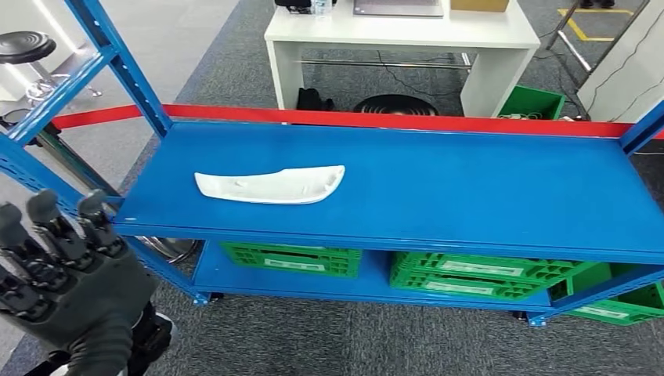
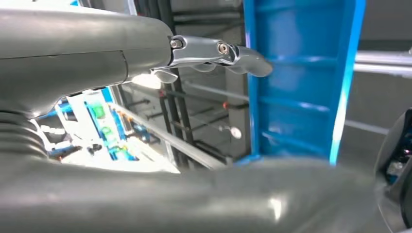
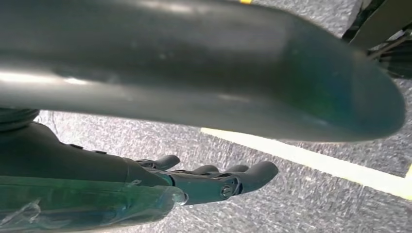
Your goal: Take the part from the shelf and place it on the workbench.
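Left hand: the dark many-fingered left hand (image 1: 66,278) is raised at the lower left of the head view, fingers apart and pointing up, holding nothing; it stands beside the shelf's left front corner, not touching the part.
Left wrist view: one silver-jointed finger (image 2: 218,51) reaches out in front of the ribbed underside of a blue shelf board (image 2: 296,77).
Right hand: the dark right hand (image 3: 214,182) hangs over the floor, fingers stretched out side by side, nothing in them.
Part: one white curved plastic part (image 1: 270,185), long and tapering to its left end, lies flat on the top board of the shelf, left of the middle, well apart from the left hand.
Shelf: one blue metal shelf (image 1: 470,196) with a red side-to-side rail along its far edge; two boards seen, upper and lower.
Crates: four green slatted plastic crates; three on the lower board (image 1: 291,258) (image 1: 470,276), one at the right past the shelf leg (image 1: 618,301).
Floor: grey speckled carpet (image 1: 352,345); a yellow-white line (image 3: 311,158) crosses it under the right hand.
Room: one white table (image 1: 399,39) beyond the shelf, a green bin (image 1: 534,102) by its right leg, one black round stool (image 1: 25,45) at far left.
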